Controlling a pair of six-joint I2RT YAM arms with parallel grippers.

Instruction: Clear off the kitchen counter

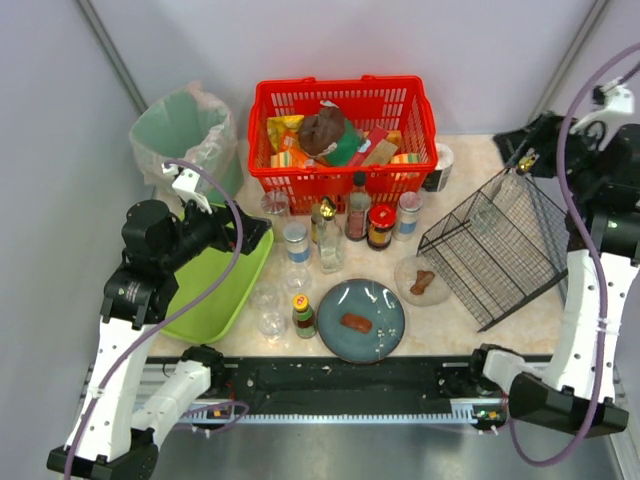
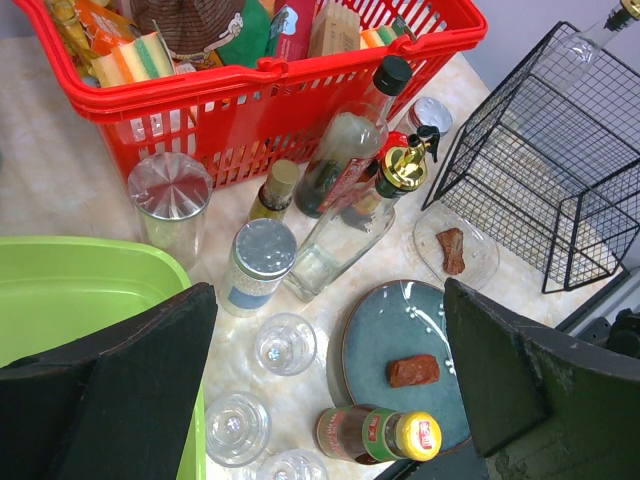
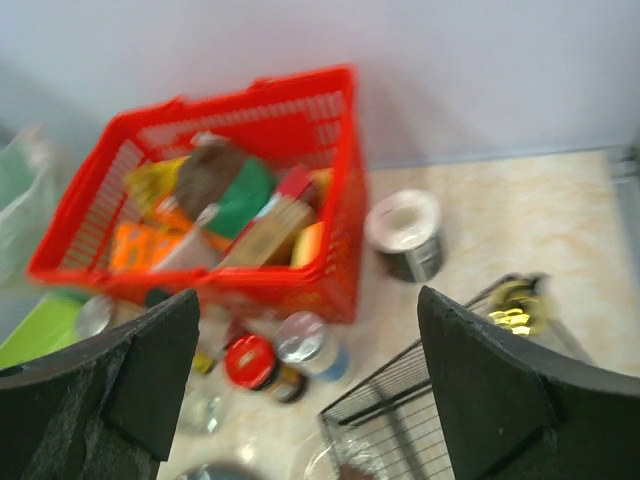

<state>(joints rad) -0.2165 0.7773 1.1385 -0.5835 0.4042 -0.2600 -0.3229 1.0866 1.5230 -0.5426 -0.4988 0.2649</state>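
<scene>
**Clerk:** Counter [image 1: 465,165], pale marbled stone, beneath every item. Status?

**Checker:** Mostly uncleared, I judge. Red basket [image 1: 300,175] at the back holds sponges and packets. In front of the basket: bottles and jars [image 1: 350,215], glasses [image 1: 270,322], blue plate [image 1: 385,300] with a brown morsel. Right of the basket: wire rack [image 1: 500,240], seemingly with one glass bottle inside.

**Clerk:** Arms?

**Checker:** Left fingers [image 2: 110,400] spread wide, empty, left of the basket over the green tray [image 1: 215,290]. Right fingers [image 3: 500,400] wide apart, empty, right of the basket.
</scene>
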